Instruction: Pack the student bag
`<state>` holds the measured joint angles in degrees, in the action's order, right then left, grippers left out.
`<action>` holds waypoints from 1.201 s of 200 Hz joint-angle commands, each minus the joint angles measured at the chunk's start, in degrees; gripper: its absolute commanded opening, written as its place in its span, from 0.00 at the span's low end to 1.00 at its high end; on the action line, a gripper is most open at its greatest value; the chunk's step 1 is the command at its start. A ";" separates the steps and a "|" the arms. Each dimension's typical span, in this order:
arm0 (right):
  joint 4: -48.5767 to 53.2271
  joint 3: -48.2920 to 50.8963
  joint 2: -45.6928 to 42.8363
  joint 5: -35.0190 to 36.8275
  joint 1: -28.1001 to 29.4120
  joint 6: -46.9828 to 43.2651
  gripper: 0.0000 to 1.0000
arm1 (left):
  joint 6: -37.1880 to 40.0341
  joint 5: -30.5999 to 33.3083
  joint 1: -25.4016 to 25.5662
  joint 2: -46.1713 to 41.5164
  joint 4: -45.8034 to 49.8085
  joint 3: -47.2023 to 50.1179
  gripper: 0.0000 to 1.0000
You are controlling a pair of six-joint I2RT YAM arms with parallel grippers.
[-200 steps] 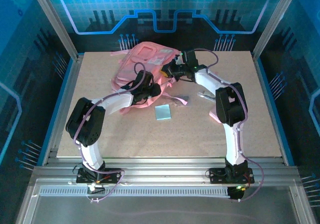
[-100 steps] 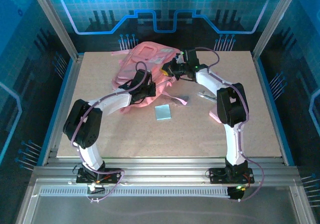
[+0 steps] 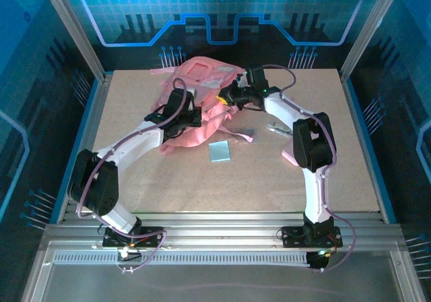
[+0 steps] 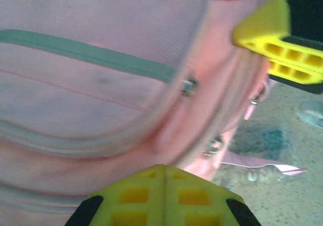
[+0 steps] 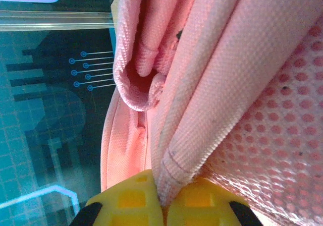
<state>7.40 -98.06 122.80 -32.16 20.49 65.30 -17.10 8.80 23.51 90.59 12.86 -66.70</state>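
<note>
A speckled tan tabletop (image 3: 283, 187) carries a soft pink student bag (image 3: 202, 69), which lies at its far side, beneath and directly ahead of both claws. The bag's front pocket, with a grey-green stripe (image 4: 91, 54) across it, lies just ahead of the left claw.

The left claw (image 4: 165, 171) sits over the bag's left side. Its two yellow fingers are pressed together tip to tip, clear above the pink fabric. No cloth is caught between them.

The right claw (image 5: 164, 198) reaches in from the bag's right side. Its yellow fingers are clamped on a folded edge of the bag's pink fabric, which rises from between them, with pink mesh just to one side.

A pale blue square (image 3: 219, 152) lies flat on the tabletop, nearer the arm bases than either claw and apart from the bag.

A small metal zip pull (image 4: 190, 86) hangs at the pocket's corner, just beyond the left claw's tips.
</note>
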 commanded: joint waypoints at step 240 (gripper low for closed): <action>-7.83 -1.61 -5.05 2.08 -2.04 11.81 0.00 | -33.10 -8.41 4.55 1.80 -21.20 9.14 0.56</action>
<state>7.18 -96.95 121.08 -30.48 20.12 74.85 -45.30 -1.48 26.72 92.86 -12.32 -54.83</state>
